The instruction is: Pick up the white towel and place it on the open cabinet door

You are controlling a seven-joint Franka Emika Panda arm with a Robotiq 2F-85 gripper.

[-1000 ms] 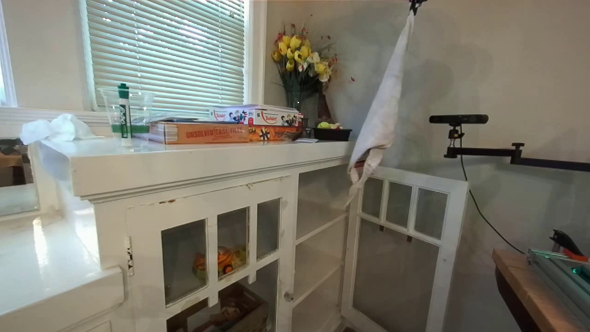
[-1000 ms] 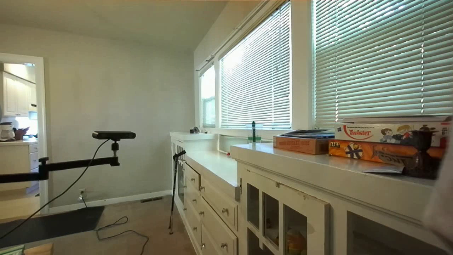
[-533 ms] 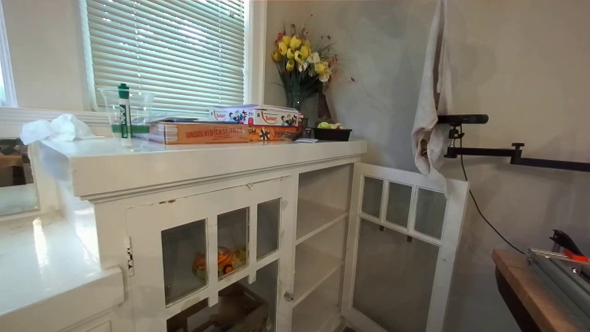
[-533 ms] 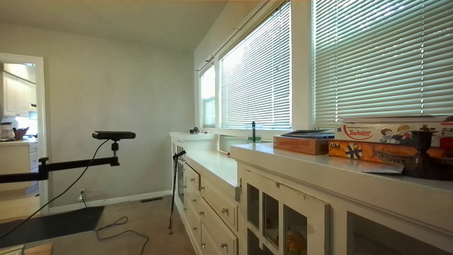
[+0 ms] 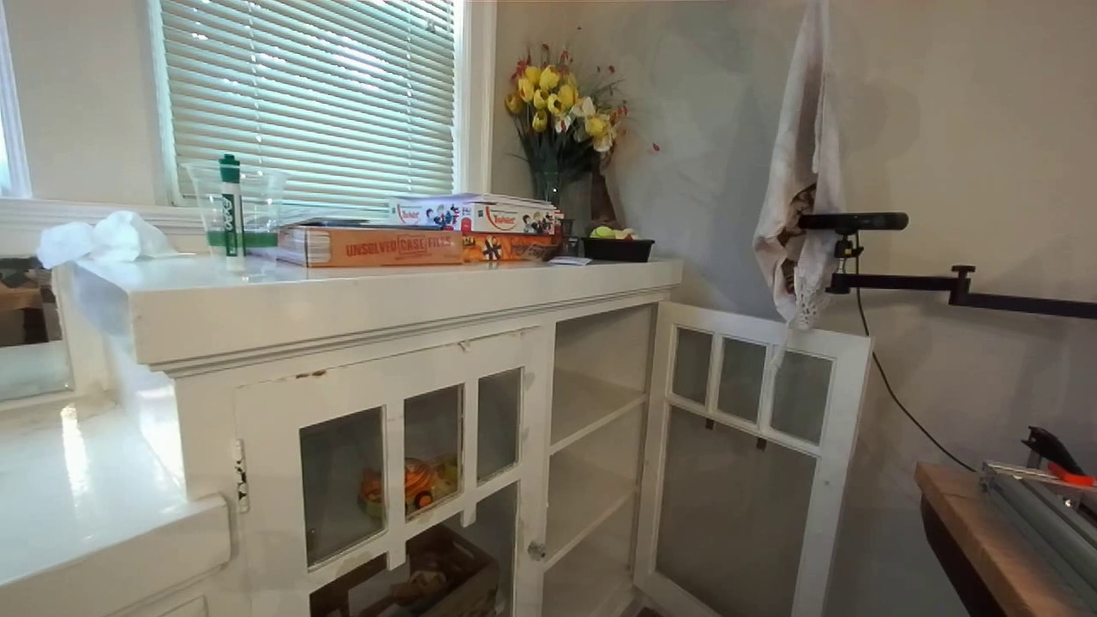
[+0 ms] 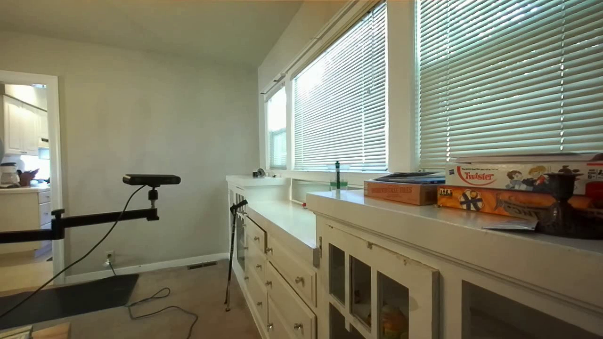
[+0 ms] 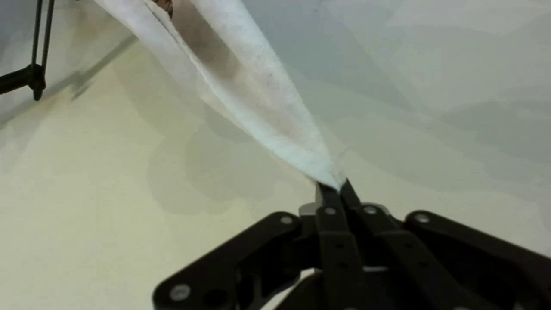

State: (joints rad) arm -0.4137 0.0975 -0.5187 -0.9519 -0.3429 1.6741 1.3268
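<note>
Apparently mid-placing, we judge: gripper (image 7: 339,187) pinching upper end of white towel (image 5: 795,163), which hangs mostly above right part of open cabinet door (image 5: 739,497); whether tail touches, we can't tell. Next we'd likely center it over door top, lower, let go.

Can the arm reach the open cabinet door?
Likely yes: the gripper holds the white towel, which overlaps the open cabinet door in an exterior view; the mounted camera might snag it.

Daylight glares through the blinds (image 6: 341,106); the wrist view is soft.
</note>
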